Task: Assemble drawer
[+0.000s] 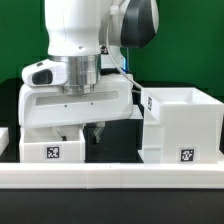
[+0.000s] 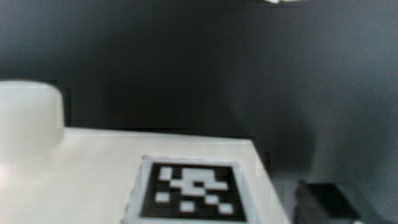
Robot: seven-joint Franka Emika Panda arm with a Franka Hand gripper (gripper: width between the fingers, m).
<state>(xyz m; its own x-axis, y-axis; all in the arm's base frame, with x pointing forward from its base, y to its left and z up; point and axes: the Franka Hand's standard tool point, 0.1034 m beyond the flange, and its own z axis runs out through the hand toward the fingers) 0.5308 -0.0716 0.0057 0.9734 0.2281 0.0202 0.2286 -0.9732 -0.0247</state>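
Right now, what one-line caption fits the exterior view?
Panda's fingers straddle the right wall of a tagged drawer tray, behind a low white rail.

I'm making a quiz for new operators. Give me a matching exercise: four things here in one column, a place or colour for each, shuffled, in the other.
1. large housing
2. smaller tray
3. low rail
4. backdrop

A. green
B. the exterior view's left
C. the exterior view's right
D. along the front edge

Pairs: 1-C; 2-B; 3-D; 4-A
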